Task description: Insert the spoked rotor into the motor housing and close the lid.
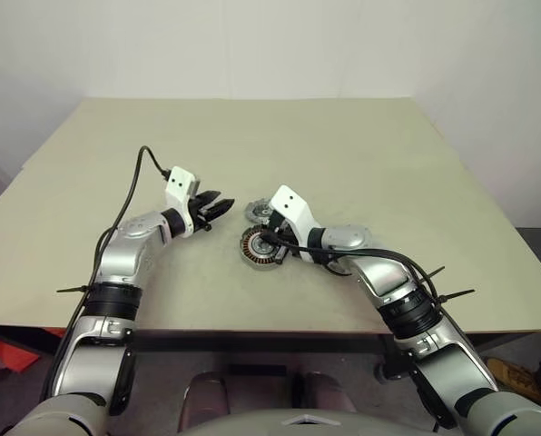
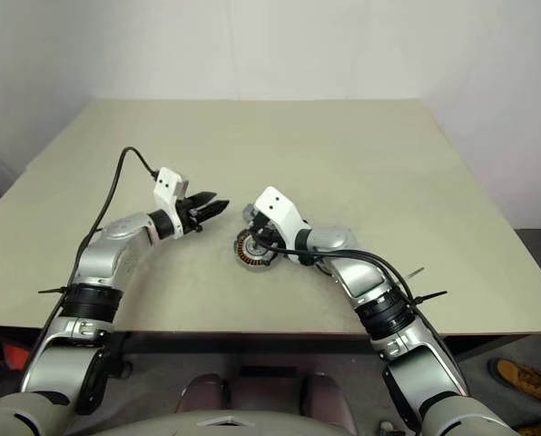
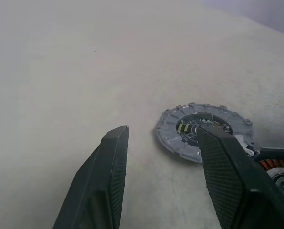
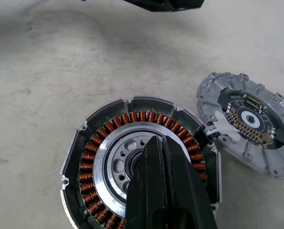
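The motor housing (image 4: 108, 125), a round cup with copper windings around a silver centre, lies on the table near its front edge (image 1: 255, 248). My right gripper (image 4: 157, 143) is shut with nothing between its fingers, and its tips rest over the housing's centre (image 1: 267, 242). The lid (image 4: 249, 119), a grey notched disc with a dark circuit ring facing up, lies flat just behind the housing (image 1: 256, 213) and touches its rim. My left gripper (image 1: 218, 206) hovers open and empty to the left of the lid (image 3: 180, 140). The spoked rotor is out of view.
The beige table (image 1: 252, 136) stretches wide behind and to both sides of the parts. Its front edge (image 1: 252, 331) runs close below the two arms. A white wall stands behind the table.
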